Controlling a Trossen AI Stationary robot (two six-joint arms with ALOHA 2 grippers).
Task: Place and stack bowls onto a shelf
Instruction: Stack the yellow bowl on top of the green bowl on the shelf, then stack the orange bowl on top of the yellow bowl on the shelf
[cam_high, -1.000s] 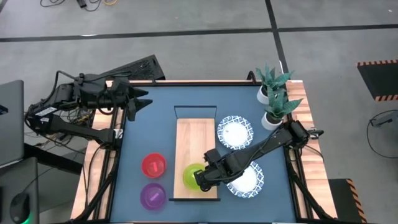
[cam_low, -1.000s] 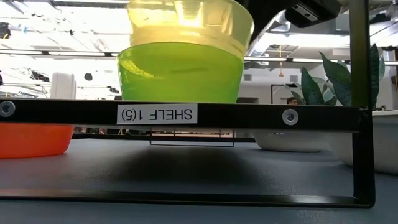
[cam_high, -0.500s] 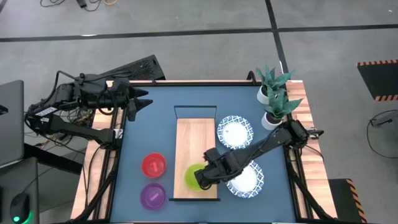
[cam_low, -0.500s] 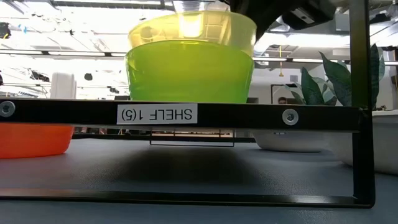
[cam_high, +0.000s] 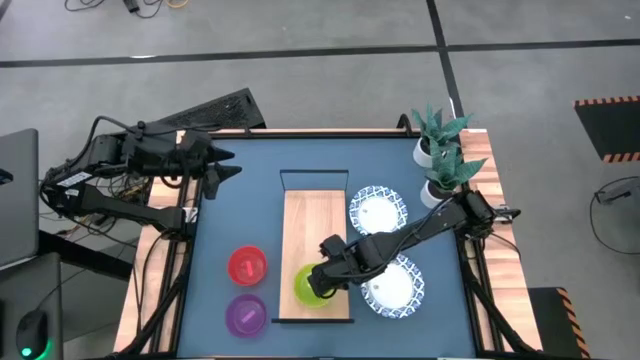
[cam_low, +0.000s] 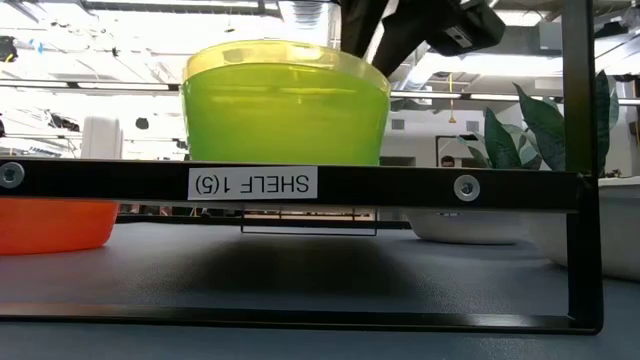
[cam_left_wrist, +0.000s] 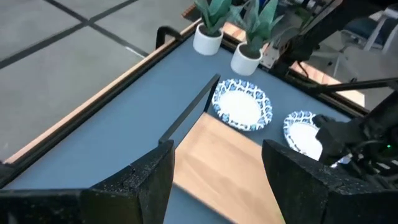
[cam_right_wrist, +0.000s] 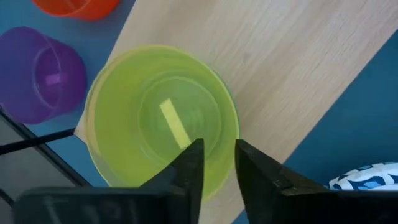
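A yellow bowl (cam_right_wrist: 161, 130) sits nested inside a green bowl (cam_low: 285, 115) at the near end of the light-wood shelf (cam_high: 315, 225). My right gripper (cam_right_wrist: 217, 165) is open above the stack (cam_high: 310, 284), its fingers astride the stack's rim on the right. A red bowl (cam_high: 247, 266) and a purple bowl (cam_high: 246, 314) stand on the blue tabletop left of the shelf. Two white dishes with blue rims (cam_high: 378, 212) (cam_high: 392, 287) lie right of it. My left gripper (cam_high: 228, 165) waits open at the far left, high above the table. My right gripper comes from above, slanting in from the table's right. One finger (cam_right_wrist: 189, 168) is over the yellow bowl's inside, the other (cam_right_wrist: 255, 171) outside its rim (cam_right_wrist: 231, 134). Whether either finger touches the rim I cannot tell. The bowl rests upright in the green bowl.
Two potted plants (cam_high: 440, 150) stand at the far right corner. The shelf's black end frame (cam_low: 400, 185) crosses in front of the stack at the near edge. The shelf's far half (cam_left_wrist: 230, 155) is bare wood.
My right gripper has let go of the yellow bowl, which stood high and tilted in the green bowl and has dropped down into it. Only its rim now shows above the green one. The stack has shifted slightly toward the table's left.
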